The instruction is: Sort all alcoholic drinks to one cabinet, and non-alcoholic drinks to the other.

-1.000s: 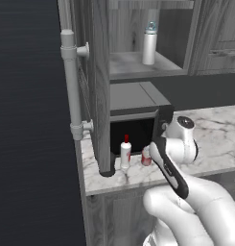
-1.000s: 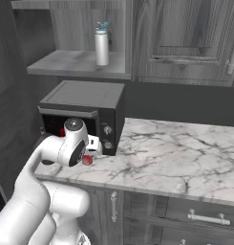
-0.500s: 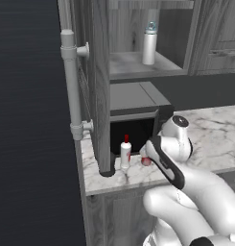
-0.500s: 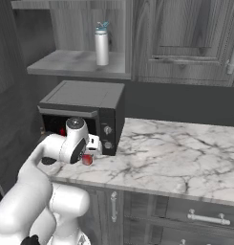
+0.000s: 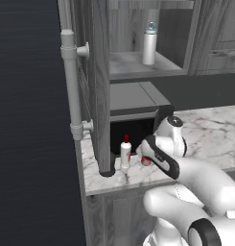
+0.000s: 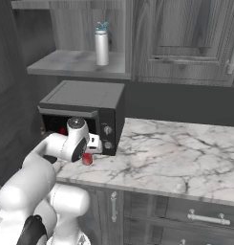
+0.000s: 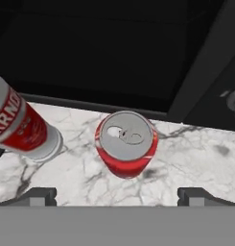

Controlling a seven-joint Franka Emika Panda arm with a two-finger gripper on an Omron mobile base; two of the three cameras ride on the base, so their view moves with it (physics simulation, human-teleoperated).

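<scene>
Two drinks on marble counter [image 6: 185, 153] before black microwave [image 6: 85, 112].

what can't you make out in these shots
- White bottle: hand view's left edge cuts off its cap and most of its label.
- Red can: left base view, arm covers most of it.
- Grey bottle on the shelf: too small to read any label.

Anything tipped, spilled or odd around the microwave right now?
Nothing stands out. The red can stands upright on the marble counter in front of the microwave, beside the upright red-labelled bottle. The pale bottle stands upright on the shelf. No spills. The open gripper hovers above the can.
</scene>
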